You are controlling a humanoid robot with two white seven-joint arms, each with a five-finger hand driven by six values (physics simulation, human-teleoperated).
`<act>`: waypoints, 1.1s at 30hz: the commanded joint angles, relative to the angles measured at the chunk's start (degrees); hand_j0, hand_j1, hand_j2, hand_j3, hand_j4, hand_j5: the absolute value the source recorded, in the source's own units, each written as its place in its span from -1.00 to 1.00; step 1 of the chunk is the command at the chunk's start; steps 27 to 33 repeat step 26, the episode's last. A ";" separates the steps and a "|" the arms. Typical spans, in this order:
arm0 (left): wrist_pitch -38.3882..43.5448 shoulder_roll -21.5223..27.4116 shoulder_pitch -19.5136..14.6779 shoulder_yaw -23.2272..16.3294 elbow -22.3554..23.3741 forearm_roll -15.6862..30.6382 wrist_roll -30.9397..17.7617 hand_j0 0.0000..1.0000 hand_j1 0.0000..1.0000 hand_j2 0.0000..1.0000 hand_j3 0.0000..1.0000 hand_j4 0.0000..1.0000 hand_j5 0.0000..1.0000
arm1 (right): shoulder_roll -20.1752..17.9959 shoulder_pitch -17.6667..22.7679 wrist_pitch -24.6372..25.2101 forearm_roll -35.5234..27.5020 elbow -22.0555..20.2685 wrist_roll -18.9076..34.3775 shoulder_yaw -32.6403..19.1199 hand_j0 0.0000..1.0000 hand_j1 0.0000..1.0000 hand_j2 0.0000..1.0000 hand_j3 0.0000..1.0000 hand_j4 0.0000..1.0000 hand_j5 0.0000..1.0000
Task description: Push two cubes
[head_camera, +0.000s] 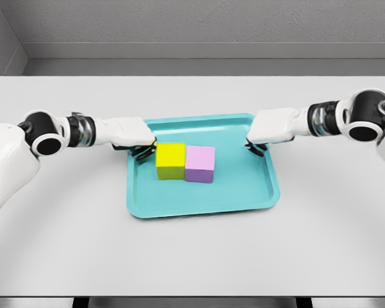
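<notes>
surface: white table (192,256) | directly on it: teal tray (202,202), near centre

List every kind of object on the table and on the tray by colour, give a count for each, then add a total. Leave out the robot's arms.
Yellow cube: 1
Pink cube: 1
Teal tray: 1
Total: 3

place: simulated test bench | cues: plain grey walls (179,25), bare white table (192,250)
</notes>
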 commanded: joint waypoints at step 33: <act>-0.08 16.88 -2.11 5.89 10.51 29.92 0.02 1.00 1.00 1.00 1.00 1.00 1.00 | -8.11 4.92 0.15 -6.10 0.01 -0.01 -12.27 1.00 1.00 1.00 1.00 1.00 1.00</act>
